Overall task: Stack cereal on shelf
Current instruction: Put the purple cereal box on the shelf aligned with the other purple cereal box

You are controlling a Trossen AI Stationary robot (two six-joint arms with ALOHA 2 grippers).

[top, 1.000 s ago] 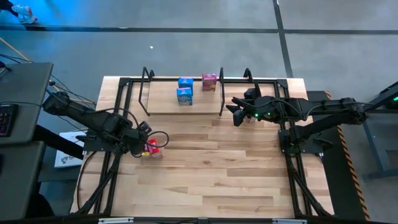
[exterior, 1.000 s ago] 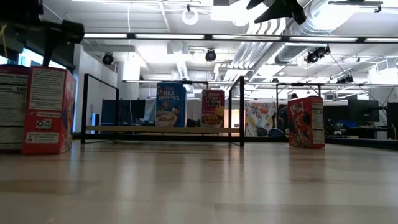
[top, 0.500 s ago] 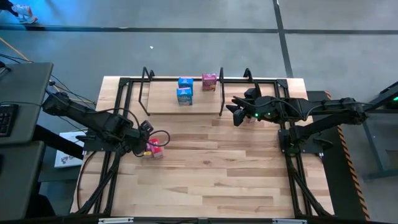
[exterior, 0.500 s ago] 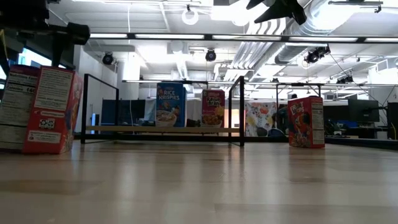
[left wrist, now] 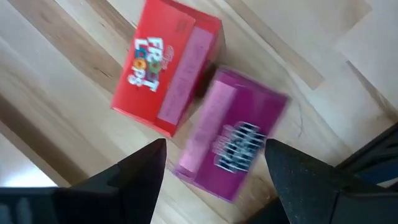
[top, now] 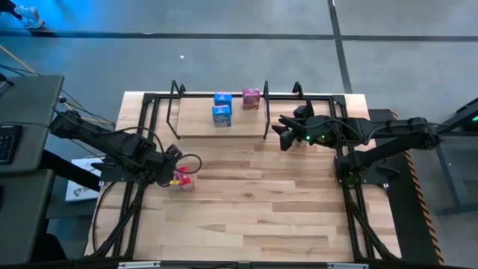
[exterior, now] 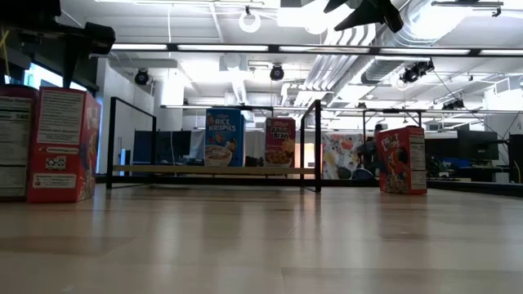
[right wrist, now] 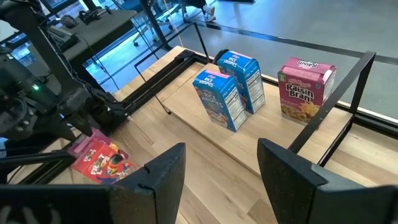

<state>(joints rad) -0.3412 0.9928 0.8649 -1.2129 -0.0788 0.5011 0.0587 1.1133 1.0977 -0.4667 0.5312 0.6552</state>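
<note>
Hovering released left fingers [left wrist: 211,168] over the magenta box [left wrist: 233,142], we judge it light, crushable; pinch its broad faces; right fingers [right wrist: 217,168] released at three o'clock.

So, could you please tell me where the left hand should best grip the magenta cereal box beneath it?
Probably across the magenta box's two long sides, coming straight down from above. The left hand is open over it. One long side sits very close to the red box, so that finger has little room there.
</note>
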